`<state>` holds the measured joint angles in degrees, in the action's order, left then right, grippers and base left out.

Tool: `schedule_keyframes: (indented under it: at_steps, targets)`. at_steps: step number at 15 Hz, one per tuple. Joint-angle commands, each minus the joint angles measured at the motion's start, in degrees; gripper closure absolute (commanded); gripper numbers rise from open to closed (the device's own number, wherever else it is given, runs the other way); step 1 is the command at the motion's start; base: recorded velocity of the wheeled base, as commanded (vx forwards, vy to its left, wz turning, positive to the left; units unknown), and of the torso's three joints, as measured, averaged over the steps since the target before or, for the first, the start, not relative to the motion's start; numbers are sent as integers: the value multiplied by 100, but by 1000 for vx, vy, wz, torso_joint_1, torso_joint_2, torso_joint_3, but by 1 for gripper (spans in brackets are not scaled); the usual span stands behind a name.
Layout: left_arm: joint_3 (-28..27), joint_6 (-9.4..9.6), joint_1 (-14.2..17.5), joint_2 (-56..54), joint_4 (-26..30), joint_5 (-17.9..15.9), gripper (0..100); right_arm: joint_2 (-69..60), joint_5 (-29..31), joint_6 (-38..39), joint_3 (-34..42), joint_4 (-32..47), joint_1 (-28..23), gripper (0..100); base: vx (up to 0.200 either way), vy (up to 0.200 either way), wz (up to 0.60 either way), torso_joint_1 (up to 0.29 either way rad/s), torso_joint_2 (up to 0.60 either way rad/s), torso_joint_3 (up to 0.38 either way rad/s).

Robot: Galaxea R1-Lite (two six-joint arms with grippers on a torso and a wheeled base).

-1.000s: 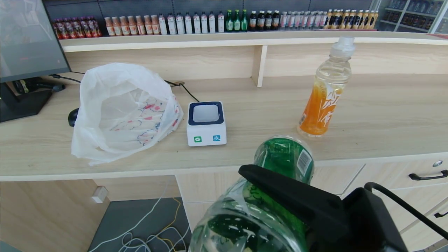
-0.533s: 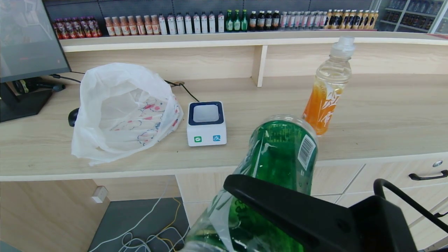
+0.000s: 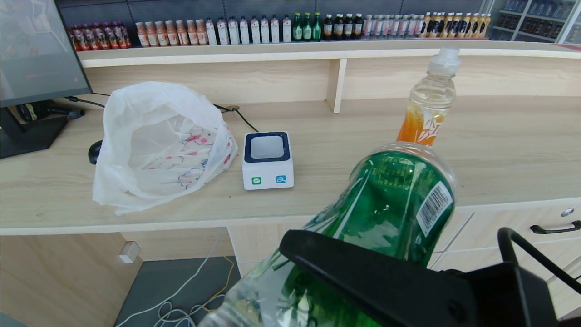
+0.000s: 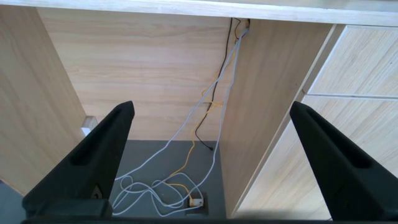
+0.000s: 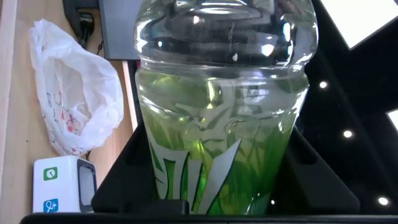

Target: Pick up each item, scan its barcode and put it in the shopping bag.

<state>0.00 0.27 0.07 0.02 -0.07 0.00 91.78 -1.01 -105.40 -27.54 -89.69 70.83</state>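
Gripping the green bottle (image 3: 395, 200) across its middle, with the right end effector (image 5: 219, 149) closed around it; held tilted, barcode up, at the front edge of the surface (image 3: 317, 131), right of the scanner (image 3: 268, 160).

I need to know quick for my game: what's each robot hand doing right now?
Left hand: open, holding nothing.
Right hand: closed on the green bottle.
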Motion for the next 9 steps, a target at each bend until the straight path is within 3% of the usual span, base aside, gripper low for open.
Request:
schedule_keyframes:
  at_steps: [1,9]
  targets:
    - [0,0,1,-2,-1,0,0,-11,-4,-7,-15,4,1,100,0,0,0,0,0,0]
    - [0,0,1,-2,-1,0,0,-11,-4,-51,3,4,1,100,0,0,0,0,0,0]
